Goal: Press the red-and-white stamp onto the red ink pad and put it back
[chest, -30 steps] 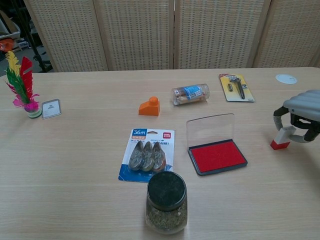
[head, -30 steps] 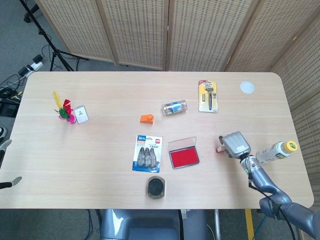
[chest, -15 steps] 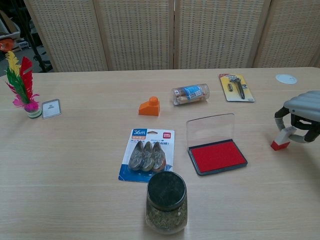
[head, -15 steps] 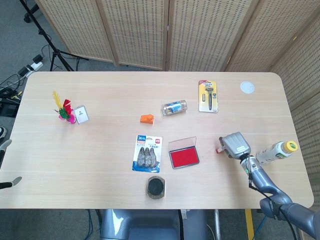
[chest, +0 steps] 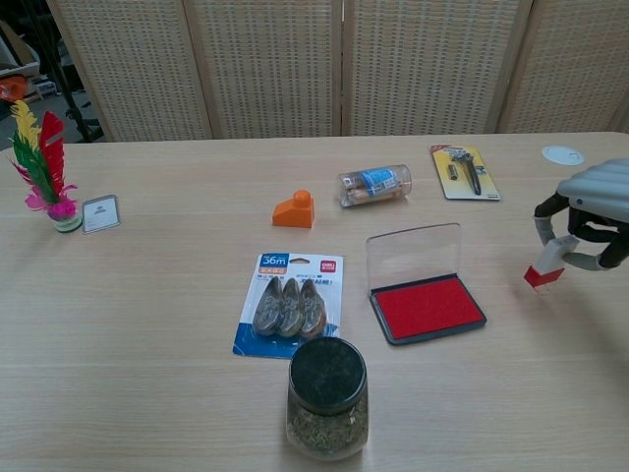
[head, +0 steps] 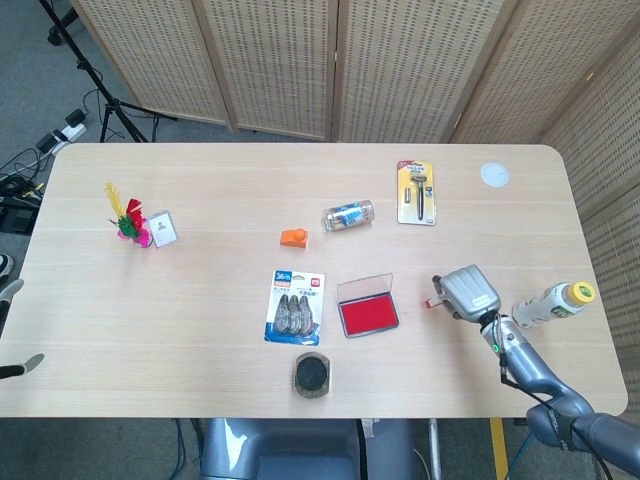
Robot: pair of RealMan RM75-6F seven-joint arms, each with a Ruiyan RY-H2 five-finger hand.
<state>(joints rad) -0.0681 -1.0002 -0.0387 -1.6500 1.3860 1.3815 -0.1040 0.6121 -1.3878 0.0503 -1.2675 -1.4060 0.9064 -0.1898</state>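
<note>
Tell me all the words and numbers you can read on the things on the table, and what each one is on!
"36m": on the blue blister pack of three correction tapes, top left corner.
A red logo sits beside it, too small to read.
The razor card, the lying bottle's label and the small card by the feather toy all carry print, but it is too blurred to read.
</note>
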